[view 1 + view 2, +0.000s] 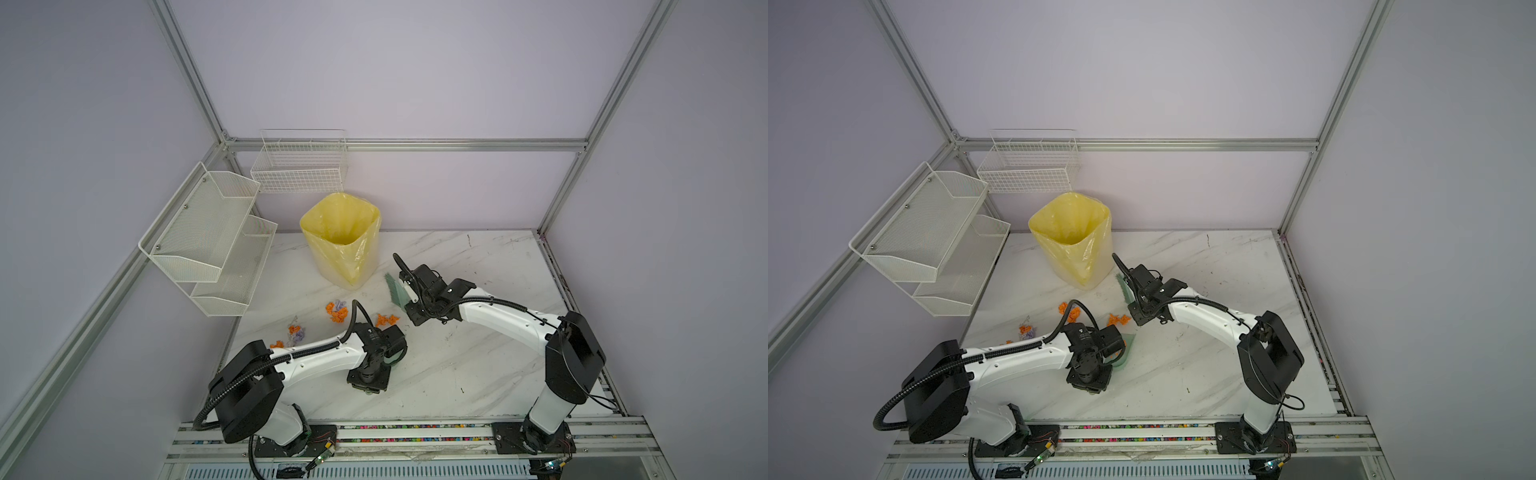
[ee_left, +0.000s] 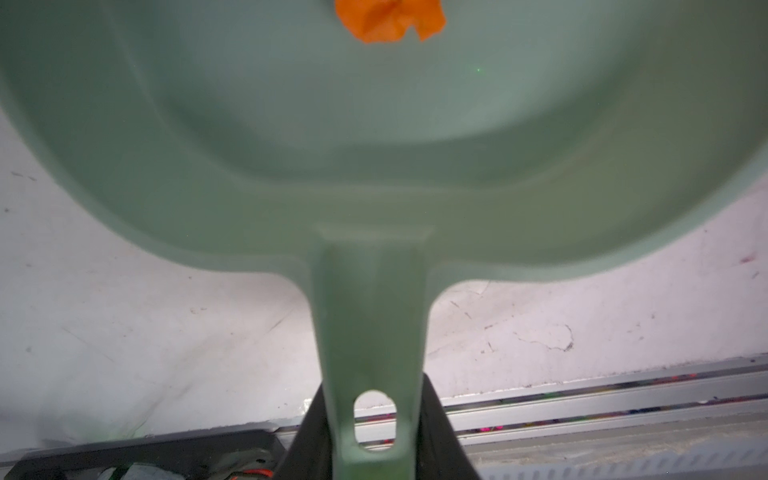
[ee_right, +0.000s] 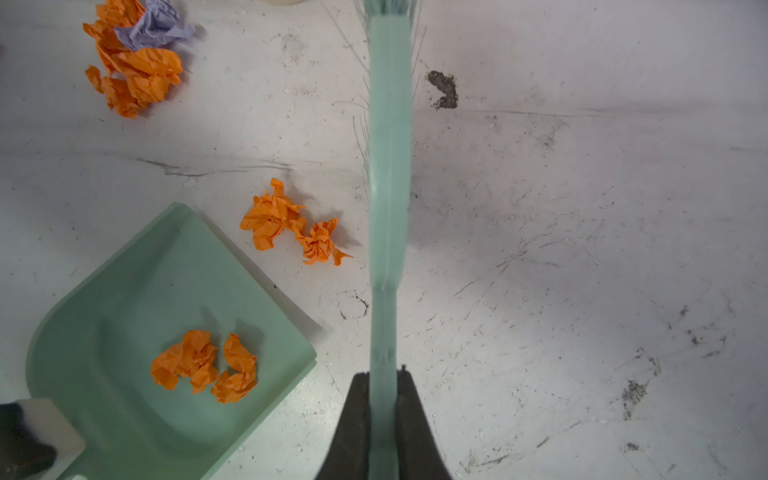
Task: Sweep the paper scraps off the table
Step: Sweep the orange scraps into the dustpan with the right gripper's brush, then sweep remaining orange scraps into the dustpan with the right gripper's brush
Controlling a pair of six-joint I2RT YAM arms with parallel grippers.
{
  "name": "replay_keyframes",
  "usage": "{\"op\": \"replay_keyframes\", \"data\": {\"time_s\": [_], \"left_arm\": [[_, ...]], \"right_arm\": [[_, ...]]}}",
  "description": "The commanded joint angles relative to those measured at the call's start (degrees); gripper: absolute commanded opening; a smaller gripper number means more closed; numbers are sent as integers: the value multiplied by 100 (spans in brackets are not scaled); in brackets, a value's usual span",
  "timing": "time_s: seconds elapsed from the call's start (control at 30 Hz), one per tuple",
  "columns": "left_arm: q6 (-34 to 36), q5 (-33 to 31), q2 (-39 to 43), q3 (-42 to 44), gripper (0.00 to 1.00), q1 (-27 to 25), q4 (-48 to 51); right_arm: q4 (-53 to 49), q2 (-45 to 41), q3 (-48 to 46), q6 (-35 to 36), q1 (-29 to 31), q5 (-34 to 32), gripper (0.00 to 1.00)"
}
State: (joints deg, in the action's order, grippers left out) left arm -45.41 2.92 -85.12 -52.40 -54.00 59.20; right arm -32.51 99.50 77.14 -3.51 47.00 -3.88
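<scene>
Orange and lilac paper scraps (image 1: 336, 311) lie in small heaps on the left half of the table (image 1: 478, 353). An orange pair (image 3: 291, 224) sits just off the lip of a pale green dustpan (image 3: 166, 332). More orange scraps (image 3: 203, 365) rest inside the pan. My left gripper (image 2: 372, 399) is shut on the dustpan's handle (image 2: 374, 332), with the pan flat on the table. My right gripper (image 3: 384, 378) is shut on a green brush (image 3: 388, 166), which points toward the bin, to the right of the scraps. In both top views the left wrist mostly hides the dustpan (image 1: 1124, 347).
A yellow-lined bin (image 1: 340, 237) stands at the back of the table, just beyond the brush (image 1: 397, 291). White mesh shelves (image 1: 212, 237) hang on the left wall and a wire basket on the back wall. A dark speck of debris (image 3: 444, 89) lies beside the brush.
</scene>
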Motion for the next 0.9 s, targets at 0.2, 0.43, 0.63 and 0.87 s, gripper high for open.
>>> {"op": "replay_keyframes", "data": {"time_s": [0.2,0.43,0.63,0.87], "left_arm": [[247,164,-19,-141,0,248,-53],[535,297,5,-99,0,565,-53],[720,349,-50,-110,0,765,-44],[870,358,-170,-156,0,873,-32]], "right_arm": [[234,-60,-67,471,-8,744,0],[61,-140,-331,679,4,1238,0],[336,-753,-942,776,160,2032,0],[685,-1801,-1607,513,204,2630,0]]}}
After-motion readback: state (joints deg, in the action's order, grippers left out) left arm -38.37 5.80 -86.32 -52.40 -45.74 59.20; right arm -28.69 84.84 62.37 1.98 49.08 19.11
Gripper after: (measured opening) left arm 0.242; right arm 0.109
